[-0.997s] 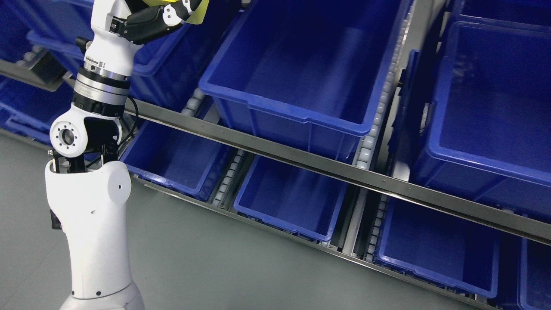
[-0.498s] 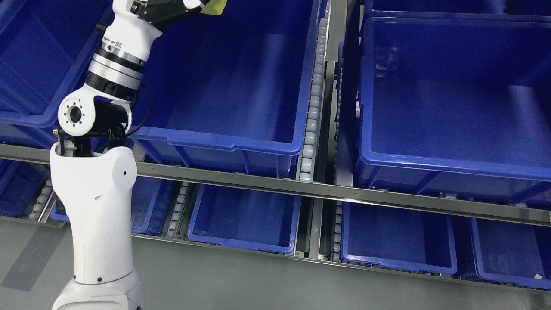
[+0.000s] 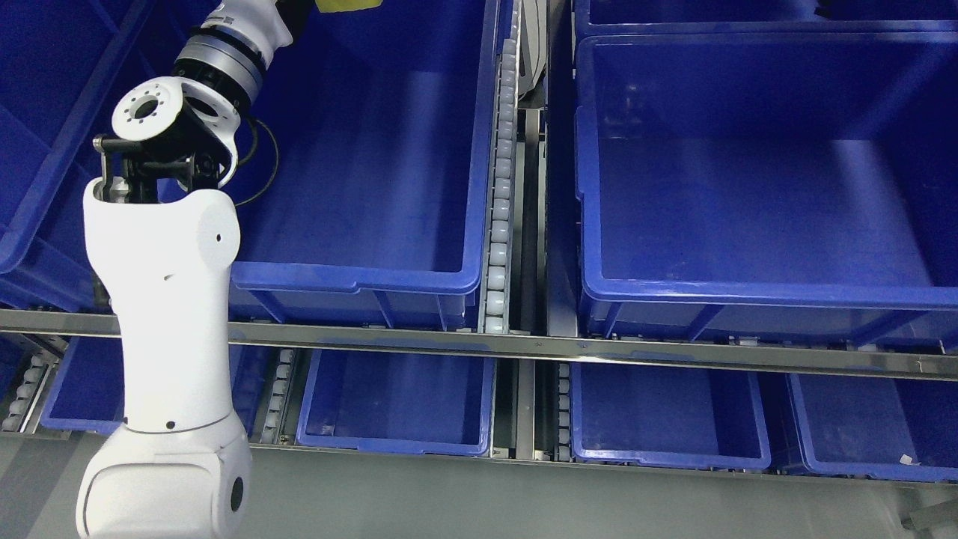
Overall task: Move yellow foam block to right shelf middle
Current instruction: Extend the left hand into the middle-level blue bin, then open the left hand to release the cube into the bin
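The left arm rises from about seven o'clock and reaches up to eleven o'clock, where its wrist runs off the top edge, so the hand itself is out of sight and I cannot tell how its fingers are set. Just past that wrist, at the very top edge toward twelve o'clock, a sliver of the yellow foam block shows; it sits right at the end of the arm, so it is probably being carried, though the grip is not visible and too little of the block shows to judge its long axis. The sliver hangs above the big blue bin on the left of the upper shelf. What matters for the coming move is direction: the right-hand bin lies toward three o'clock from the block, across the roller track and the grey post that split the two bays, but the block is already over the left-hand bin, so the carry need not cross that divider. The steel rail runs below both bins, with smaller bins under it. The right arm is nowhere in view
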Motion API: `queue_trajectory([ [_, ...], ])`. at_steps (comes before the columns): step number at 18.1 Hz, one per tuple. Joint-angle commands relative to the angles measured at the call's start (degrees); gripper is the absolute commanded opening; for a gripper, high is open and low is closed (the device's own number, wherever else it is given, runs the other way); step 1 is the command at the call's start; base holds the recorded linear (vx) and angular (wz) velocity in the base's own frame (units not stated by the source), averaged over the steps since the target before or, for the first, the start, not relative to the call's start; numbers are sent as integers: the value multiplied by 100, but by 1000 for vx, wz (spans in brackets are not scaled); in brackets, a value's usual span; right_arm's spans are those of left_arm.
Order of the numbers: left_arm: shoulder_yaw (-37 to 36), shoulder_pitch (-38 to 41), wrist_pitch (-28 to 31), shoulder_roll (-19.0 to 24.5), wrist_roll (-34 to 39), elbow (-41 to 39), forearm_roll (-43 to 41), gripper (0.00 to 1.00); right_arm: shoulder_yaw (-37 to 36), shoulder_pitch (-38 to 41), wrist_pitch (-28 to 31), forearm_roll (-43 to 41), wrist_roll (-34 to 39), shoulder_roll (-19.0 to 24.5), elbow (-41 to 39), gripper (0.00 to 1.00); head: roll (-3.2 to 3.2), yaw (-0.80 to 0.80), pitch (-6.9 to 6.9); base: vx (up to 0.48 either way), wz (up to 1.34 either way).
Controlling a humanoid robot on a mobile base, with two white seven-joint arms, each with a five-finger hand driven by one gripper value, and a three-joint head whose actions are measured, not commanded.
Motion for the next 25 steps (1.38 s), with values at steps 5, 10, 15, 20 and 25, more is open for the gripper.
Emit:
queue_trajectory([
  [5, -345, -331, 48, 100, 309, 2911, -137, 5, -35, 0, -1, 18, -4, -100, -100, 100, 0, 0, 0, 7, -27],
  [10, -565, -322, -638, 100, 300, 3949, -445, 7, -44, 0, -1, 18, -4, -100, -100, 100, 0, 0, 0, 0, -25],
  [15, -661, -357, -586, 100, 309, 4345, -849, 33, -35, 0, -1, 18, -4, -100, -100, 100, 0, 0, 0, 6, -11],
  [20, -811, -638, 389, 100, 292, 4460, -1227, 99, -35, 0, -1, 18, -4, -100, -100, 100, 0, 0, 0, 0, 0],
  [25, -741, -779, 390, 100, 309, 3891, -1236, 100, -35, 0, -1, 18, -4, -100, -100, 100, 0, 0, 0, 0, 0],
])
